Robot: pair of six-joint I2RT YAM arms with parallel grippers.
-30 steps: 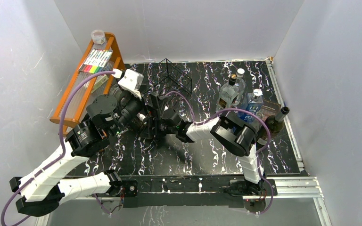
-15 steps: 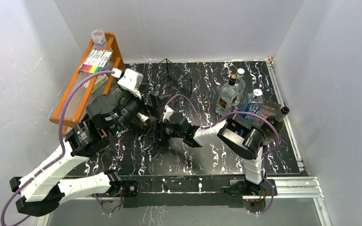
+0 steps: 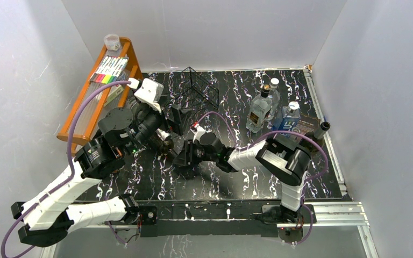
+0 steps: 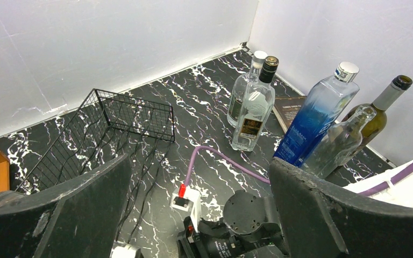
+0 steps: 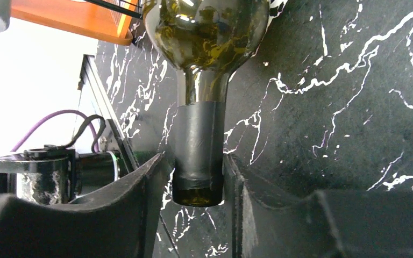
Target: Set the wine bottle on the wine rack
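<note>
A dark green wine bottle [image 5: 207, 32] lies on the black marbled table, its black-foiled neck pointing at the right wrist camera. My right gripper [image 5: 196, 157] is shut on that neck, one finger on each side. In the top view the right gripper [image 3: 185, 160] sits mid-table, and the bottle's shiny body [image 3: 164, 137] shows just left of it under the left arm. My left gripper [image 4: 199, 161] hangs open and empty above the right wrist, also seen as the left gripper [image 3: 171, 124]. The black wire wine rack [image 3: 199, 88] stands at the back, empty [image 4: 113, 123].
An orange wooden shelf [image 3: 94, 91] with markers runs along the left. Three clear bottles [image 3: 261, 107], a blue bottle [image 3: 289, 119], another greenish bottle [image 3: 314, 137] and a dark booklet [image 4: 293, 107] stand at the right. A purple cable [image 4: 220, 158] loops over the table.
My right gripper has drawn back toward the near edge along the bottle, and its fingers have closed on the neck. The left arm has stayed still and open.
</note>
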